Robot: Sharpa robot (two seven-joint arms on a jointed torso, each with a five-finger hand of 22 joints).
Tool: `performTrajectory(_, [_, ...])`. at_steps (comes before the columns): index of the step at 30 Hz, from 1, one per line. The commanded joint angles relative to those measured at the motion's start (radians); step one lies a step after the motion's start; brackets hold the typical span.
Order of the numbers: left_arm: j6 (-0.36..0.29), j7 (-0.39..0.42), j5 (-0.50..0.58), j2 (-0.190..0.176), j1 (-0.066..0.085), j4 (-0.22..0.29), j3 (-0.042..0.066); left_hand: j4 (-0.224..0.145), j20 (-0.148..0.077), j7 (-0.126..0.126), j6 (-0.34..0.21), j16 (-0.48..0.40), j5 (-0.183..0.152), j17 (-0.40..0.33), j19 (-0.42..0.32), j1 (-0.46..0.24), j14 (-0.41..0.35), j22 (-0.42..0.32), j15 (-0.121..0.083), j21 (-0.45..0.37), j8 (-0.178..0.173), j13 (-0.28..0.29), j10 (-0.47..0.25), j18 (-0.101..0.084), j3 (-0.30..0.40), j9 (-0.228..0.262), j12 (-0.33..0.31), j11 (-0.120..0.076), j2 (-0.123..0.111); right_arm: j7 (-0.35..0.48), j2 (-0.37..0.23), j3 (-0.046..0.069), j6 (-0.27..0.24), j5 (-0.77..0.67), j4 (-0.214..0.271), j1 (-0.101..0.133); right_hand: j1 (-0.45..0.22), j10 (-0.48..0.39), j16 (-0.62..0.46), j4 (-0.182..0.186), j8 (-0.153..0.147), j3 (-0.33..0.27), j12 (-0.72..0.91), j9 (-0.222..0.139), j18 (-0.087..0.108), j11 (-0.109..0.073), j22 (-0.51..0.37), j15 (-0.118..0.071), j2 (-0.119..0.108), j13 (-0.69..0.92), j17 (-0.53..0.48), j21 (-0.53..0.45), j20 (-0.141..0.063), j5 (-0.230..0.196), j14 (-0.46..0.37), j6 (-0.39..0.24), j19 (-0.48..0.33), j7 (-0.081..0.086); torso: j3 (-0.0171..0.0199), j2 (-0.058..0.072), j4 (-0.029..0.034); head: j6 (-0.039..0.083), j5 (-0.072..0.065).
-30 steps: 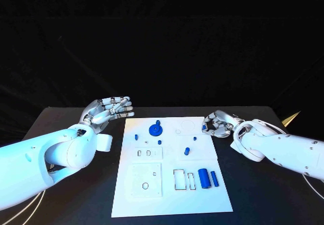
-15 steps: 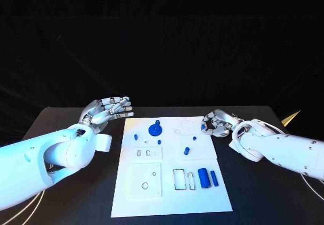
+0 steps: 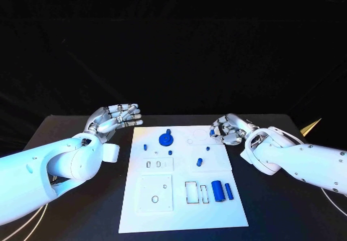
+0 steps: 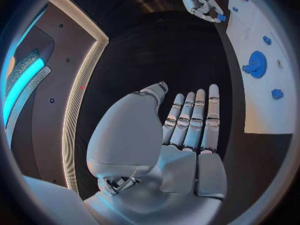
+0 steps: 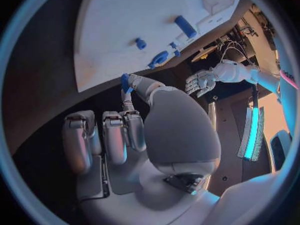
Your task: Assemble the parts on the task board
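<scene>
Far left of the head view, the left hand (image 3: pixel 118 116) hangs over the black desk (image 3: pixel 79 201) just off the board's upper-left corner, fingers straight and together, palm bare, holding nothing.

Moving in, the board (image 3: pixel 184 221) lies flat mid-frame. On its upper part stands the gear (image 3: pixel 166 138), with three small pegs nearby, one (image 3: pixel 145 147) left of it, one (image 3: pixel 170 152) below it and one (image 3: pixel 207 148) to its right, plus a short pin (image 3: pixel 199 161) toward the middle. Lower right, the two cylinders (image 3: pixel 222 191) lie side by side next to empty rectangular slots.

These look like small hard plastic pieces: light, stiff, smooth enough to slip or roll. I'd judge a fingertip pinch across the middle of each the safest hold; the gear better by its rim or hub.

Right of the board's upper edge, the right hand (image 3: pixel 227 130) hovers with fingers curled, and there's a small blue part (image 5: pixel 125 82) pinched at thumb and fingertip, clear in the right wrist view. It's a slim grip, so it could twist.
</scene>
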Motion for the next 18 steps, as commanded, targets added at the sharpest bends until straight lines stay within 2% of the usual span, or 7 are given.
performTrajectory(1, [0.018, 0.004, -0.001, 0.004, 0.001, 0.000, 0.001, -0.002, -0.003, 0.033, -0.008, -0.004, -0.004, 0.002, -0.007, -0.004, -0.008, -0.001, 0.001, 0.006, -0.006, -0.001, -0.004, 0.011, 0.006, -0.001, -0.003, 0.000, -0.006, -0.081, 0.008, 0.000, -0.004, -0.009, 0.050, 0.003, -0.011, 0.008, 0.004, -0.005, 0.047, 0.009, -0.006, 0.045, -0.014, -0.005, 0.263, -0.005, 0.002, 0.156, 0.242, 0.006, -0.007, 0.016, 0.100, -0.002, 0.106, -0.008, -0.0030, -0.005, -0.0022, -0.005, 0.004])
performTrajectory(7, [0.017, 0.003, -0.001, 0.008, 0.001, -0.004, 0.000, -0.003, -0.002, 0.034, -0.010, -0.006, -0.004, 0.003, -0.008, -0.004, -0.009, -0.002, 0.002, 0.006, -0.007, -0.001, -0.008, 0.011, 0.007, -0.002, -0.003, 0.001, -0.006, -0.135, 0.055, 0.000, 0.025, -0.013, 0.120, 0.002, -0.019, 0.006, 0.003, -0.005, 0.050, 0.010, -0.008, 0.047, -0.014, -0.004, 0.263, -0.005, 0.003, 0.155, 0.240, 0.006, -0.007, 0.020, 0.099, -0.006, 0.106, -0.007, -0.0041, -0.007, -0.0053, -0.010, 0.015])
performTrajectory(10, [0.018, 0.002, -0.001, 0.013, 0.001, -0.009, 0.000, -0.003, -0.002, 0.034, -0.010, -0.006, -0.004, 0.003, -0.008, -0.004, -0.009, -0.002, 0.002, 0.006, -0.007, -0.001, -0.008, 0.011, 0.007, -0.002, -0.003, 0.001, -0.006, -0.184, 0.093, -0.002, 0.035, -0.030, 0.159, -0.002, -0.019, 0.006, 0.001, -0.006, 0.050, 0.011, -0.008, 0.047, -0.014, -0.005, 0.263, -0.005, 0.004, 0.155, 0.235, 0.006, -0.007, 0.021, 0.098, -0.007, 0.106, -0.007, -0.0052, -0.010, -0.0035, -0.020, 0.020])
performTrajectory(11, [0.018, 0.002, 0.000, 0.014, 0.001, -0.010, 0.000, -0.003, -0.002, 0.034, -0.010, -0.006, -0.004, 0.003, -0.008, -0.004, -0.009, -0.002, 0.002, 0.006, -0.007, -0.001, -0.008, 0.011, 0.007, -0.002, -0.003, 0.001, -0.006, -0.196, 0.102, -0.002, 0.036, -0.033, 0.166, -0.003, -0.021, 0.006, 0.001, -0.006, 0.051, 0.011, -0.008, 0.048, -0.014, -0.004, 0.263, -0.004, 0.003, 0.154, 0.233, 0.006, -0.007, 0.021, 0.097, -0.009, 0.106, -0.007, -0.0052, -0.011, -0.0040, -0.024, 0.026])
performTrajectory(13, [0.018, 0.001, 0.000, 0.016, 0.001, -0.012, 0.000, -0.003, -0.002, 0.034, -0.010, -0.006, -0.004, 0.003, -0.008, -0.004, -0.009, -0.002, 0.002, 0.006, -0.007, -0.001, -0.008, 0.011, 0.007, -0.002, -0.003, 0.001, -0.006, -0.220, 0.122, -0.003, 0.039, -0.041, 0.176, -0.006, -0.032, 0.004, 0.000, -0.006, 0.053, 0.008, -0.011, 0.050, -0.014, -0.004, 0.263, -0.004, -0.002, 0.153, 0.231, 0.006, -0.006, 0.005, 0.097, -0.014, 0.106, -0.007, -0.0058, -0.012, -0.0047, -0.026, 0.028])
performTrajectory(14, [0.019, 0.001, 0.000, 0.017, 0.001, -0.012, 0.000, -0.003, -0.002, 0.034, -0.010, -0.006, -0.004, 0.003, -0.008, -0.004, -0.009, -0.002, 0.002, 0.006, -0.007, -0.001, -0.008, 0.011, 0.007, -0.002, -0.003, 0.001, -0.006, -0.232, 0.132, -0.004, 0.039, -0.048, 0.181, -0.008, -0.033, 0.004, 0.000, -0.006, 0.053, 0.008, -0.011, 0.050, -0.014, -0.004, 0.263, -0.004, -0.002, 0.153, 0.230, 0.006, -0.006, 0.004, 0.097, -0.014, 0.106, -0.007, -0.0068, -0.013, -0.0047, -0.032, 0.036])
performTrajectory(18, [0.019, 0.001, 0.000, 0.019, 0.001, -0.014, 0.000, -0.003, -0.002, 0.034, -0.010, -0.006, -0.004, 0.003, -0.008, -0.004, -0.009, -0.002, 0.002, 0.006, -0.007, -0.001, -0.008, 0.011, 0.007, -0.002, -0.003, 0.001, -0.006, -0.270, 0.167, -0.006, 0.034, -0.087, 0.189, -0.017, -0.036, 0.004, -0.001, -0.006, 0.055, 0.007, -0.011, 0.051, -0.014, -0.004, 0.263, -0.004, -0.003, 0.153, 0.229, 0.006, -0.006, 0.000, 0.096, -0.015, 0.106, -0.007, -0.0088, -0.014, -0.0043, -0.038, 0.043])
